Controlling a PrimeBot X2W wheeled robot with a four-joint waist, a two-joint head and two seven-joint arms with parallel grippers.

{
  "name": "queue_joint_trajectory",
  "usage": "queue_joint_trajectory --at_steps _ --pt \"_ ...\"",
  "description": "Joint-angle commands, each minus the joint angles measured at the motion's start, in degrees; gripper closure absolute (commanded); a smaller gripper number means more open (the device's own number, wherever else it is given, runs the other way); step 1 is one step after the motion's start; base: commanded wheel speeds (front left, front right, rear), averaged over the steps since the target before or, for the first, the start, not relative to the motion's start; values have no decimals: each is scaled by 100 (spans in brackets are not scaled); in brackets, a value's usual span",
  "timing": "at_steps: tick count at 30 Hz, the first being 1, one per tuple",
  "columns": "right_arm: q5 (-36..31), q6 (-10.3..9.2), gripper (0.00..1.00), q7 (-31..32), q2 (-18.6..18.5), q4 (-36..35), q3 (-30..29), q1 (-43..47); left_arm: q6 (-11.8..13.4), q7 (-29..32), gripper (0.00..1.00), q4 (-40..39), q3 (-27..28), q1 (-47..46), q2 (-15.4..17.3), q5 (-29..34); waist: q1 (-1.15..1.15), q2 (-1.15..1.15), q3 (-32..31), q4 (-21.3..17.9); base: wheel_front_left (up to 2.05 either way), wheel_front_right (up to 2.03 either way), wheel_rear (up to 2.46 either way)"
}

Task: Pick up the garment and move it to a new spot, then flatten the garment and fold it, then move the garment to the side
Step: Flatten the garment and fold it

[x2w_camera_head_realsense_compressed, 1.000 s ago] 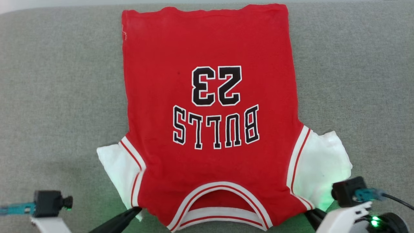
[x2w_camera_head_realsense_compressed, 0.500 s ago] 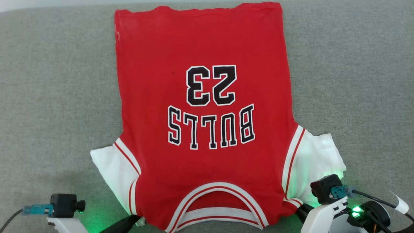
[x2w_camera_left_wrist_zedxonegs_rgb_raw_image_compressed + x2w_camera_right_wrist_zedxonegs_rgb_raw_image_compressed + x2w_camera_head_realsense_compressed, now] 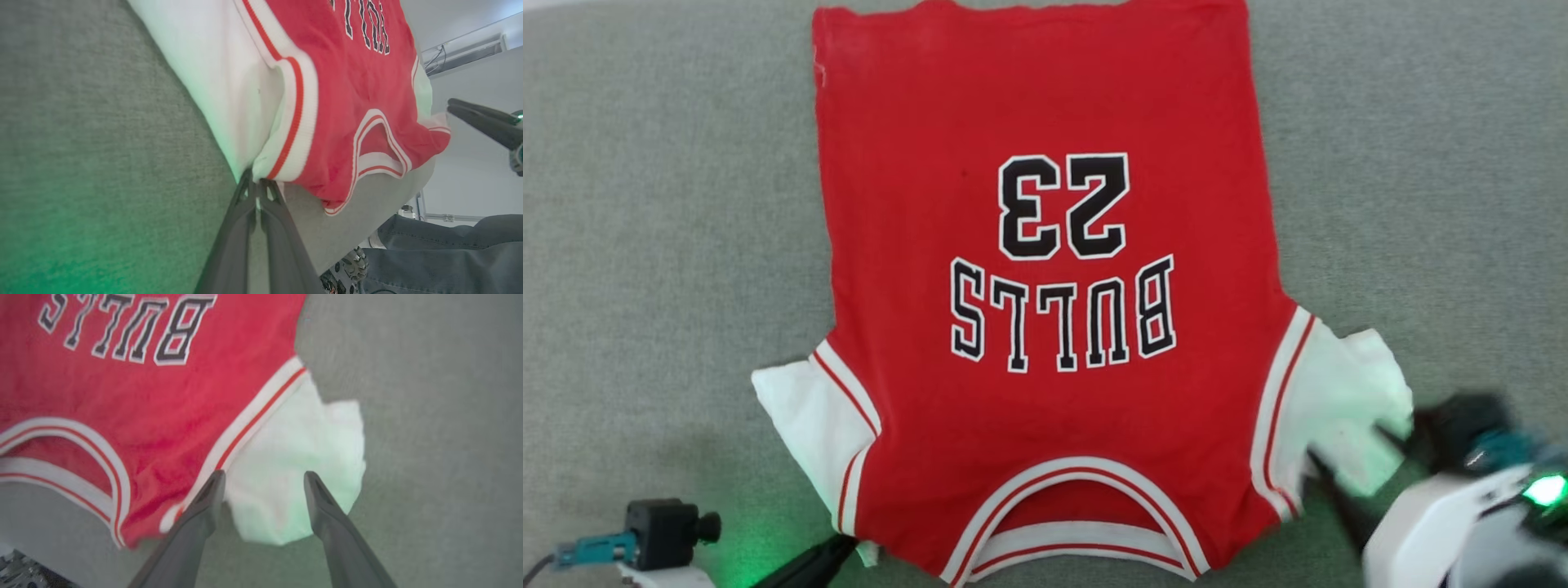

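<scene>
The garment, a red jersey with white sleeves and black "BULLS 23" lettering, lies spread flat on the grey cushion, collar towards me. My left gripper is shut on the garment's near left shoulder edge; the left wrist view shows its tips pinching the white-and-red trim of the garment. Blurred with motion, my right gripper stands open over the white right sleeve. In the right wrist view its fingers straddle that sleeve of the garment with nothing gripped.
Grey fabric stretches out on both sides of the jersey. The cushion's near edge runs just below the collar. Beyond that edge, the left wrist view shows a person's legs in jeans and my other gripper.
My right gripper has opened, let go of the garment's right shoulder and swung outward over the white sleeve. The left gripper stays shut on its corner. The camera has shifted slightly.
</scene>
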Motion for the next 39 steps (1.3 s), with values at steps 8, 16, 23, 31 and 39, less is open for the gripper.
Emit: queue_joint_trajectory --at_steps 8,16,23,31,39 --pt "-226 -10 0 1312 462 -318 -931 -2323 13 -374 100 -296 -551 -791 233 330 0 0 685 509 0 0 0" --pt "-1309 -10 0 1732 668 1659 -1544 -5252 20 -587 100 -302 -1107 -1780 242 620 0 0 1450 1087 0 0 0" --pt "-2362 -10 0 2065 690 3163 -1873 -6798 46 -610 100 -206 -1446 -2403 19 798 0 0 1816 1604 0 0 0" --pt "-2988 -10 0 1963 709 3816 -2272 -7473 78 -578 100 -147 -1559 -2530 -77 784 0 0 2090 1827 0 0 0" --pt "-2842 -9 84 2097 733 4139 -2594 -7336 96 -574 100 -147 -1598 -2638 -115 771 0 0 2118 1811 0 0 0"
